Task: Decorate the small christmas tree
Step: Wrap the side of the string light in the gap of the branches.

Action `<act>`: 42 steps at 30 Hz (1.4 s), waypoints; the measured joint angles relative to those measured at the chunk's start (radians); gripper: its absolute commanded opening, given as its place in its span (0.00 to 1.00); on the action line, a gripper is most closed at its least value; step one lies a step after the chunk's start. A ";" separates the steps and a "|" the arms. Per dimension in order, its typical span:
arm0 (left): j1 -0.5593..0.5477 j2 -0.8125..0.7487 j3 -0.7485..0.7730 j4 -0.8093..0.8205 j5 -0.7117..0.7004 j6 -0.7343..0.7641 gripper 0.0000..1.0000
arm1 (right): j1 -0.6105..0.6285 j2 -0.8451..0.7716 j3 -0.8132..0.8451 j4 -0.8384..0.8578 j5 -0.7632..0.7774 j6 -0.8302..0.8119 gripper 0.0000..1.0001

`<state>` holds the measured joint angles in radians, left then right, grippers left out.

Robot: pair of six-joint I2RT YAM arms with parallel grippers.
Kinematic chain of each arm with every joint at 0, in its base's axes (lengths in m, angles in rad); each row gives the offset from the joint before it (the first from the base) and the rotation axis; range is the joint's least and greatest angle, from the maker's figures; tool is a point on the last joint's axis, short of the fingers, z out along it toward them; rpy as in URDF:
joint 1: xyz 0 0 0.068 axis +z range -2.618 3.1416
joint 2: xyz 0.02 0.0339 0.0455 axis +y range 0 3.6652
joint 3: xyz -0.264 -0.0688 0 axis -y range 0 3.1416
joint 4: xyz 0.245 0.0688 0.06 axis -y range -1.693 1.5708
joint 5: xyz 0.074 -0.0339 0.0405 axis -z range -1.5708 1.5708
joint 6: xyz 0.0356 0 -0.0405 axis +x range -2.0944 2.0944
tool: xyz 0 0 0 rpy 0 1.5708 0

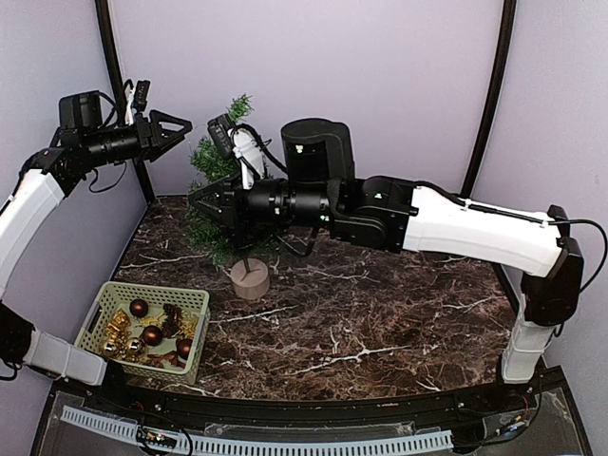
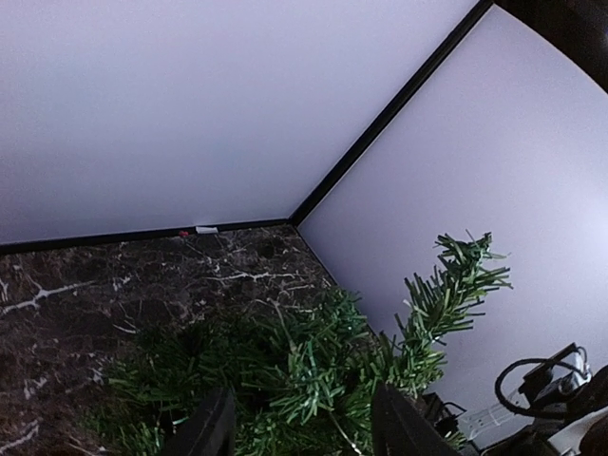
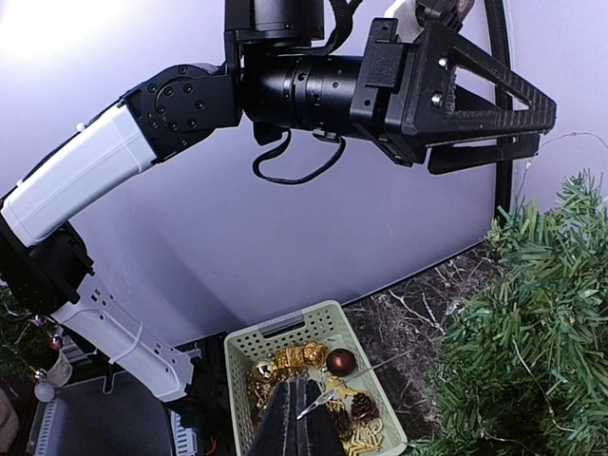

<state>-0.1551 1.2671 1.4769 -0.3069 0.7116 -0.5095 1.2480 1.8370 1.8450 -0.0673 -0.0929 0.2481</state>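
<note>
The small christmas tree (image 1: 220,180) stands on its round wooden base (image 1: 250,278) at the back left of the table. It also shows in the left wrist view (image 2: 313,370) and the right wrist view (image 3: 532,323). My left gripper (image 1: 185,126) hangs high, left of the treetop. It is open and empty, its fingers (image 2: 204,427) pointing sideways towards the upper branches. My right gripper (image 1: 197,198) is in front of the tree. Its fingers (image 3: 299,427) are shut on a thin silver thread (image 3: 366,375) that runs towards the branches. No ornament shows on the thread.
A pale green basket (image 1: 106,306) sits at the front left, below the right gripper (image 3: 285,331). It holds dark red balls (image 3: 341,361), gold boxes (image 3: 299,358), a pine cone (image 3: 362,407) and other gold pieces. The enclosure walls stand close behind the tree.
</note>
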 measured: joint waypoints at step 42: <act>-0.018 -0.029 -0.066 0.028 0.014 -0.021 0.00 | 0.031 0.026 0.123 -0.027 0.045 -0.039 0.00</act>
<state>-0.1726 1.2377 1.4109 -0.2787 0.7261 -0.5308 1.2793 1.8633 1.9682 -0.0948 -0.0475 0.2089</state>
